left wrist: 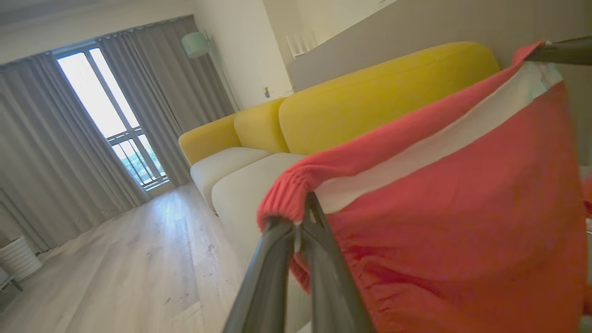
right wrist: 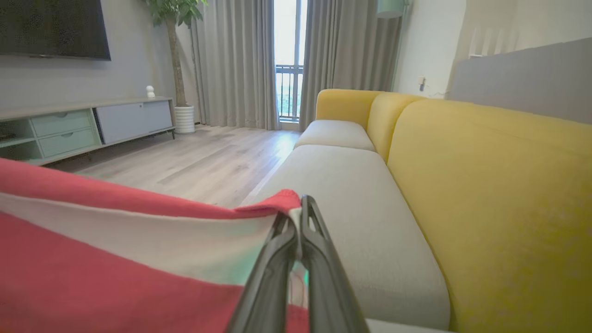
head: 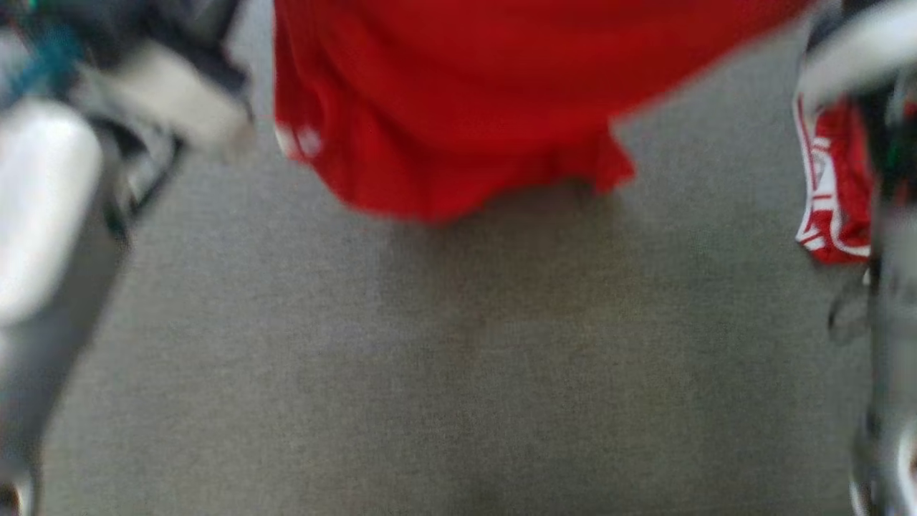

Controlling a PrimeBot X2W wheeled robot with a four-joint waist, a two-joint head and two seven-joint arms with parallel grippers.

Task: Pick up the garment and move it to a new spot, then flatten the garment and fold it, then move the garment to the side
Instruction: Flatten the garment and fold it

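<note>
My left end effector (left wrist: 301, 221) and right end effector (right wrist: 299, 216) are clamped shut on the waistband and the leg hem of the red garment (left wrist: 462, 222), stretched between them

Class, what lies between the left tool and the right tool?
The red shorts' white-striped side, stretched from left tool to right tool, in the left wrist view.

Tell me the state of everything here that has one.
Red shorts: lifted, stretched along the white-striped side between both grippers.
Left gripper: fingers shut on the waistband.
Right gripper: fingers shut on the leg hem.
Curtains: parted at the window.
TV: screen dark.
Cabinet drawers: closed.
</note>
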